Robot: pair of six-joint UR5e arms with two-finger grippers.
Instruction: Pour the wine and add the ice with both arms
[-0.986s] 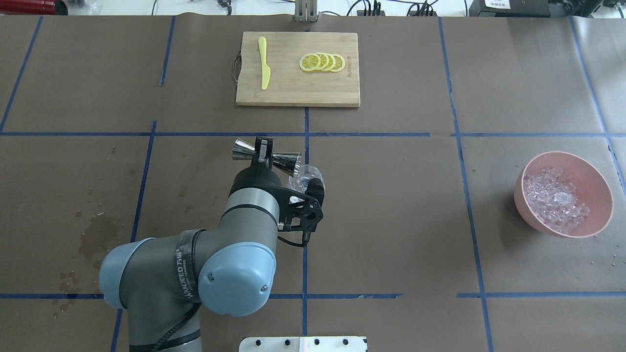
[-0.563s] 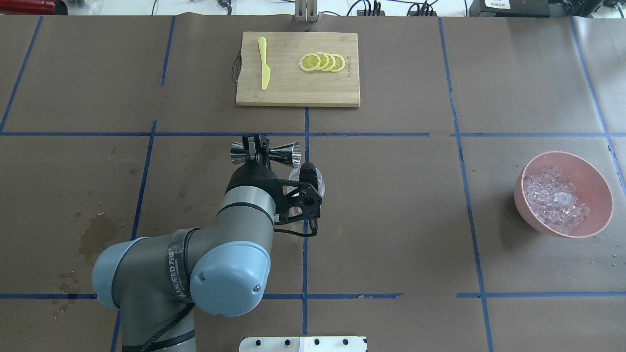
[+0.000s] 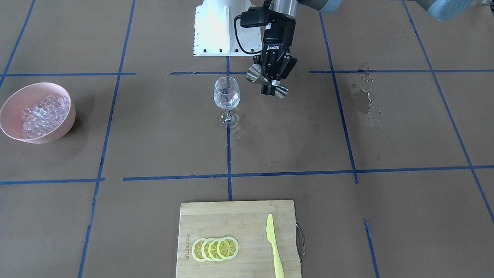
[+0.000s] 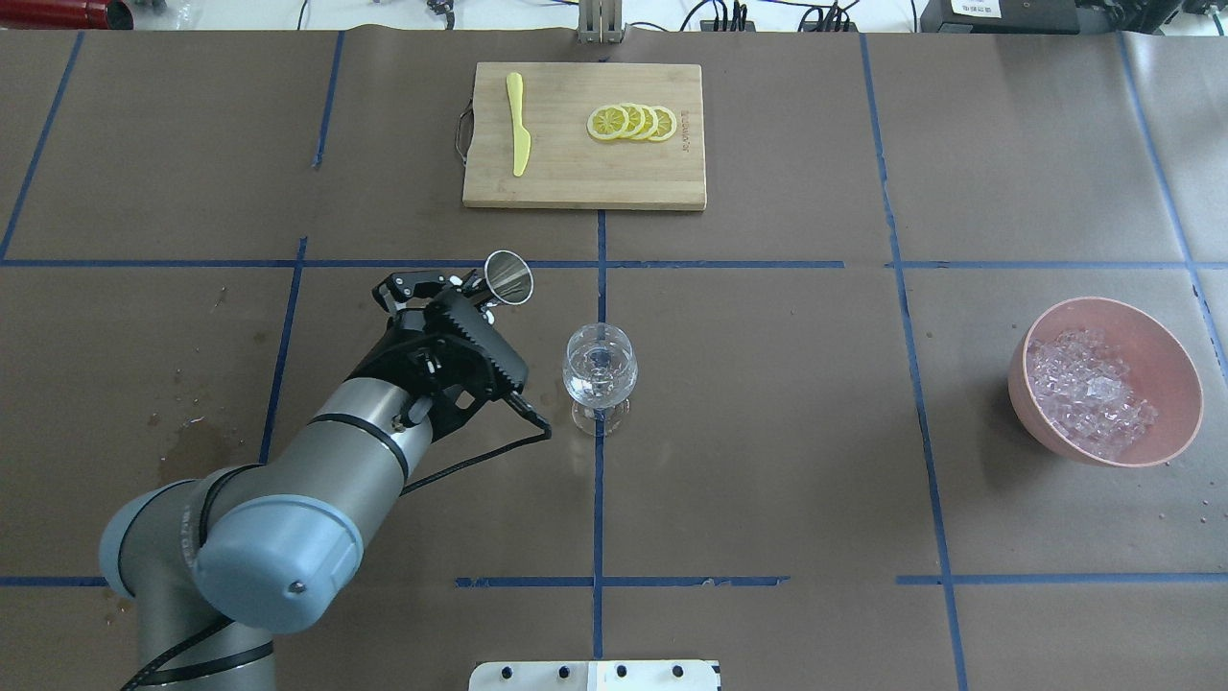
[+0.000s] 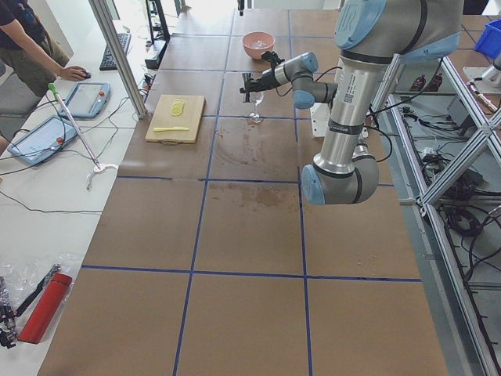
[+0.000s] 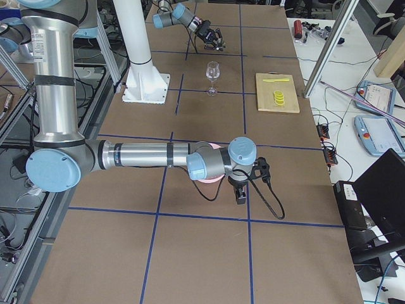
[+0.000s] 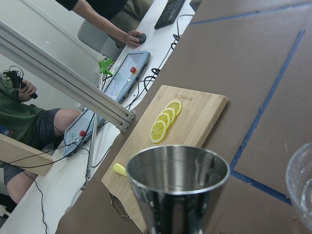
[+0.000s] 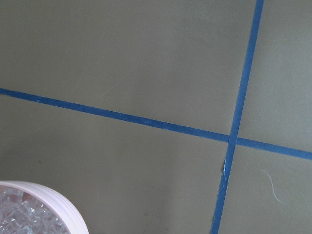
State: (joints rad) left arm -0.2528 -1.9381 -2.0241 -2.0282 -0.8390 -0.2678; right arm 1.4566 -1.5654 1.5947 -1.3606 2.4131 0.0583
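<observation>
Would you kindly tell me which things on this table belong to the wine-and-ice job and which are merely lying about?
In the job: the wine glass; the jigger, clamped in the left gripper; the ice in the pink bowl.

Lying about, going by the task as worded: the cutting board, with the lemon slices and the yellow knife on it.
</observation>
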